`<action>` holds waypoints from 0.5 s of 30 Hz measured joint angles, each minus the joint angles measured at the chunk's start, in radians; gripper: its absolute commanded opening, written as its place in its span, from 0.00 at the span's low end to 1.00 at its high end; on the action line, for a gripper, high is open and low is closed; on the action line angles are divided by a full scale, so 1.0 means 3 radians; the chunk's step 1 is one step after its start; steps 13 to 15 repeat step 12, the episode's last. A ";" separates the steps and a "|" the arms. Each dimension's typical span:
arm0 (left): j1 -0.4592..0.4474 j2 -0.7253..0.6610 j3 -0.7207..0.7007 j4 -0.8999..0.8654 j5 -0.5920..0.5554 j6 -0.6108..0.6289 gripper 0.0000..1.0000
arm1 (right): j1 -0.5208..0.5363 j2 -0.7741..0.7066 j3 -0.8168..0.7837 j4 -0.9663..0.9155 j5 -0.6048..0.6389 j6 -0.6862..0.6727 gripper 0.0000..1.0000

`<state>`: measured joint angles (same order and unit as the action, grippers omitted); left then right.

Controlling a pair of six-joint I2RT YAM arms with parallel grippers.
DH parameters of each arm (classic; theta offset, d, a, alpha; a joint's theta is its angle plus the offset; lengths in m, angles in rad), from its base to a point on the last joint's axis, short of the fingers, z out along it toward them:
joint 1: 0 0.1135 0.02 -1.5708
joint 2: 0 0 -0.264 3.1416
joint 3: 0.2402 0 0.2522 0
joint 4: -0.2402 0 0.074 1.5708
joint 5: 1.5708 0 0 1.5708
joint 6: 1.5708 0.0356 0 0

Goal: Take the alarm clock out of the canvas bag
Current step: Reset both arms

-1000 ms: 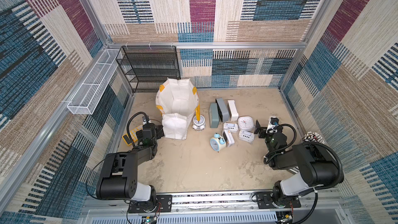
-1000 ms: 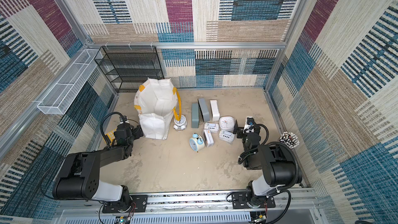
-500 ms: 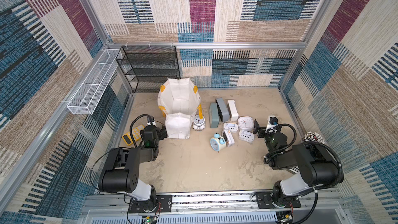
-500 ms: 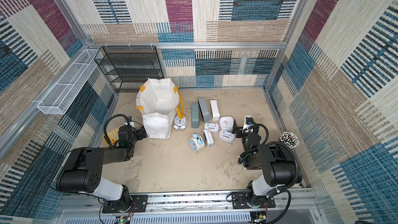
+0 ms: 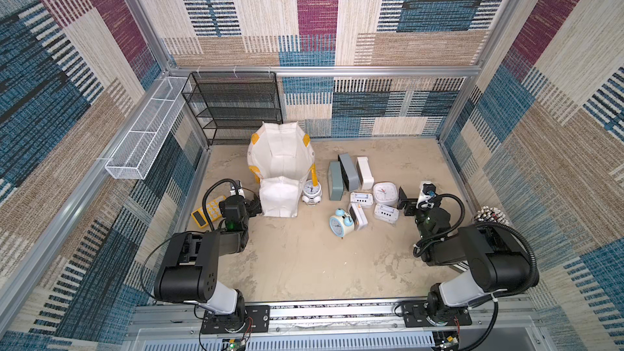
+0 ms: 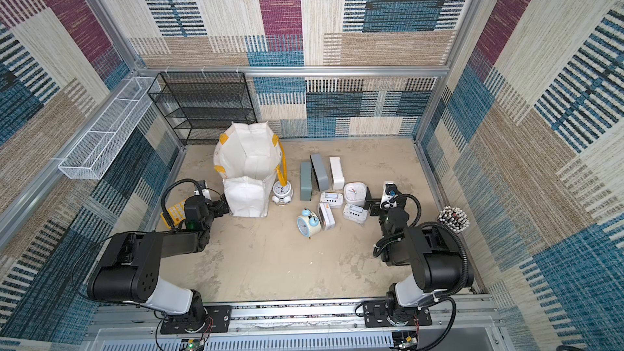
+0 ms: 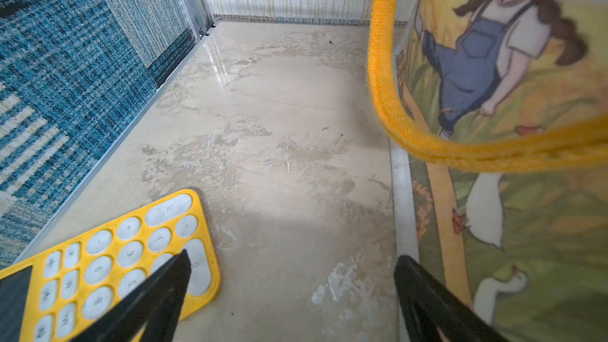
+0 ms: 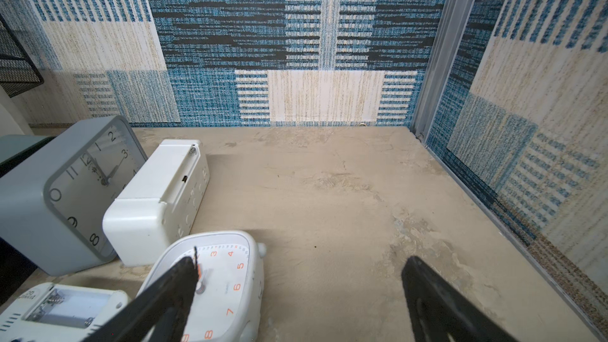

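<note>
In both top views the canvas bag [image 5: 283, 163] [image 6: 249, 163] stands left of centre on the sandy surface [image 5: 304, 265]. It looks upright, long axis vertical and open mouth facing up. Only creased white lining shows in the mouth, so the alarm clock to be taken out is hidden, if one is inside at all. A white twin-bell clock [image 5: 311, 192] stands outside, just beside the bag under a hanging yellow strap handle [image 5: 314, 177], and more clocks spread toward the right of the frame. The left pincer [image 5: 254, 203] sits low at the bag's left flank, jaws spread and empty. The right pincer [image 5: 405, 201] is just as wide and empty, well apart from the bag beside the clock cluster. In the left wrist view the printed side, a girl in dungarees, fills the right of the frame with a strap looped across it. A yellow calculator [image 7: 98, 258] lies at lower left, and one black finger is close to the fabric; contact cannot be told. In the right wrist view the spread jaws frame bare surface, one finger above a white square clock [image 8: 230, 278] with orange numerals. The bag should be soft and light, likely to sag or slide when pushed, so its rim or strap may need steadying. A clock should be rigid, light and smooth with a delicate face, best pinched across its body from above.
</note>
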<state>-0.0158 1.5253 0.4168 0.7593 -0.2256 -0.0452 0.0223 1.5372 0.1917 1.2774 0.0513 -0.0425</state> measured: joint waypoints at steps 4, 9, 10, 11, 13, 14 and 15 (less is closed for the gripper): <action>0.0000 0.0000 0.0000 0.0000 0.0000 0.0000 1.00 | -0.0001 0.0000 0.0000 0.0000 0.0000 0.0000 1.00; 0.0000 -0.0003 0.0000 -0.0001 0.0000 0.0000 1.00 | -0.0001 0.0000 0.0015 -0.0001 -0.0022 0.0000 1.00; 0.0000 -0.0004 0.0000 -0.0001 0.0000 0.0000 1.00 | -0.0001 0.0000 0.0015 -0.0003 -0.0022 0.0000 1.00; 0.0000 -0.0006 0.0000 0.0000 0.0000 0.0000 1.00 | -0.0001 0.0000 0.0015 -0.0001 -0.0023 0.0000 1.00; 0.0000 -0.0008 0.0000 -0.0001 0.0000 0.0000 1.00 | -0.0001 0.0000 0.0015 -0.0001 -0.0023 0.0000 1.00; 0.0000 -0.0008 0.0000 -0.0001 0.0000 0.0000 1.00 | -0.0001 0.0000 0.0015 -0.0001 -0.0023 0.0000 1.00; 0.0000 -0.0008 0.0000 -0.0001 0.0000 0.0000 1.00 | -0.0001 0.0000 0.0015 -0.0001 -0.0023 0.0000 1.00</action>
